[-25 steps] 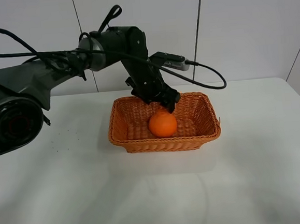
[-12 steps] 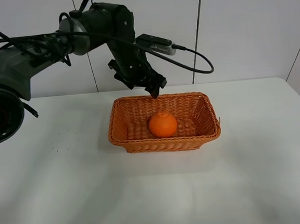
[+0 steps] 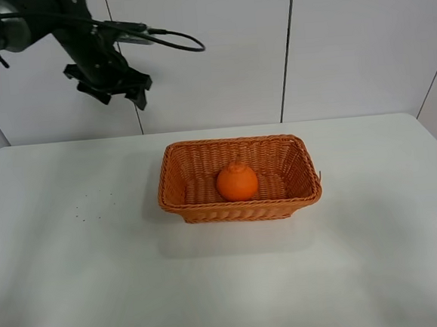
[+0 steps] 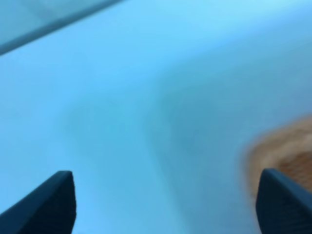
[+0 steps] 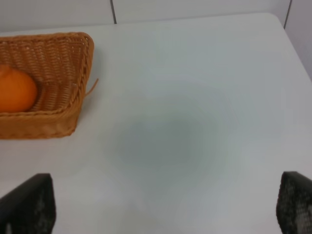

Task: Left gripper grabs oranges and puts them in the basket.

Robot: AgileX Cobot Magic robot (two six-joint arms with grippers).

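The orange [image 3: 237, 182] lay in the middle of the basket [image 3: 241, 209], which stood near the desk's [image 3: 76, 281] far edge, midway along. The left gripper [image 3: 116, 92] hung high above the far left corner, jaws spread, empty. Judging by that, only parking the arm remained; it should steer well clear of the basket. The right gripper's [image 5: 161, 214] jaws were spread too, holding nothing. The basket held that one fruit only.

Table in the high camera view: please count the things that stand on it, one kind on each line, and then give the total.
orange: 1, lying inside the basket
basket: 1
Total: 2
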